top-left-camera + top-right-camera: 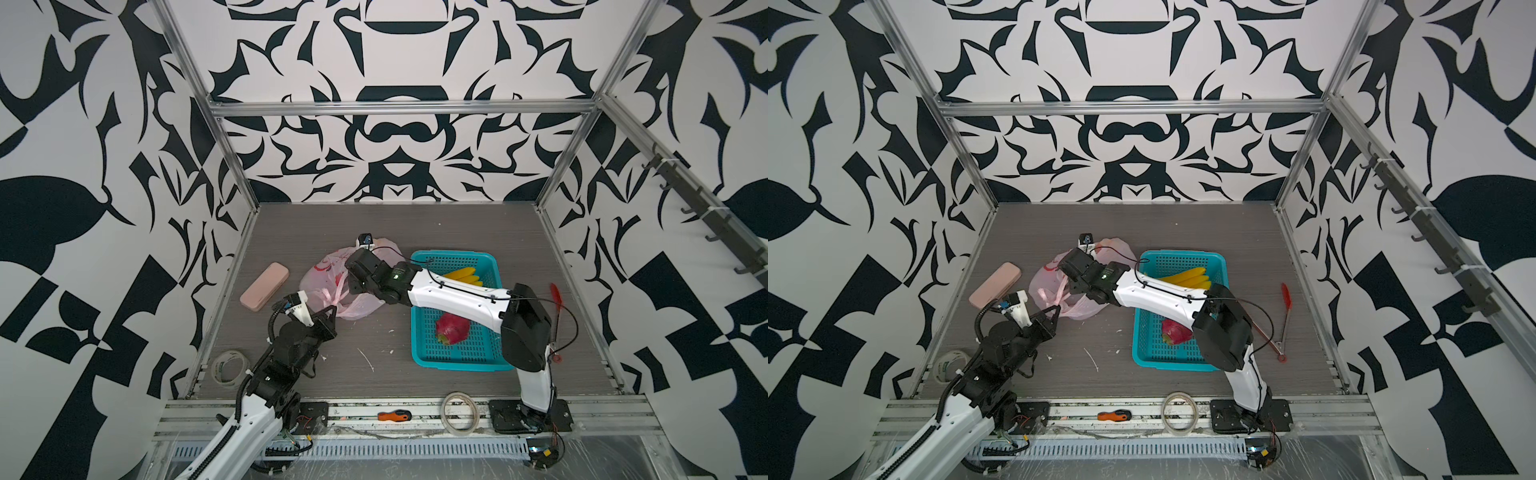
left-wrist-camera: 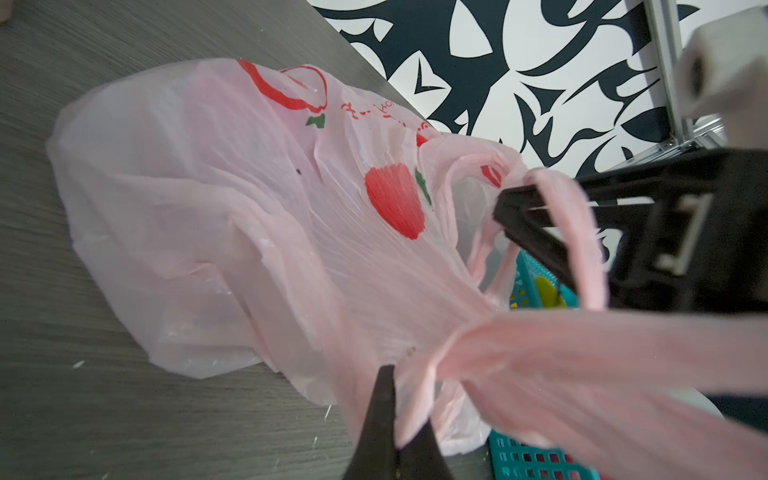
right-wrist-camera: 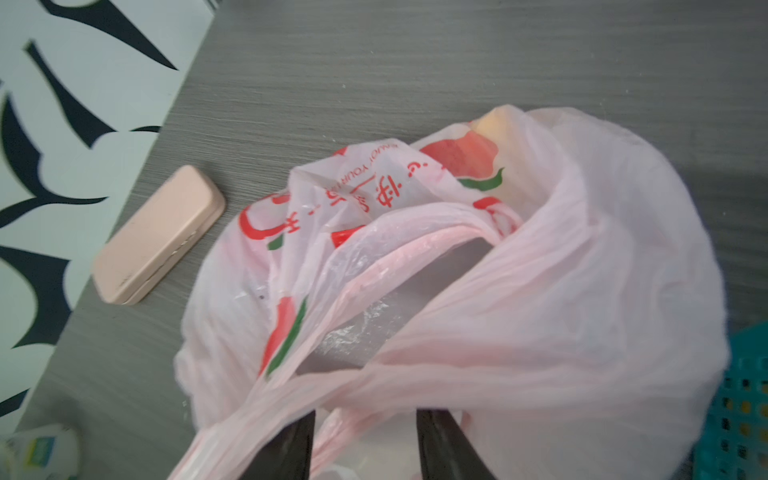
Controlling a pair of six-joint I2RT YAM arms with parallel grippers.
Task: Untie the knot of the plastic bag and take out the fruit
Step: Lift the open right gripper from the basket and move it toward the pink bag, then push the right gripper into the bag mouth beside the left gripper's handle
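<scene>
Left pincer (image 2: 395, 432) clamps a handle of the thin pale-pink plastic bag (image 1: 328, 274) on the grey worktop (image 1: 374, 232) beside the teal perforated basket (image 1: 457, 365); right pincer (image 3: 365, 424) gapes at its mouth. Best hold that handle taut, reach deep.

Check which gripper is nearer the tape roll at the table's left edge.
Left. The left gripper, shut on the plastic bag, lies right of and behind the tape roll; the right gripper, open at the bag's mouth, is farther back.
</scene>
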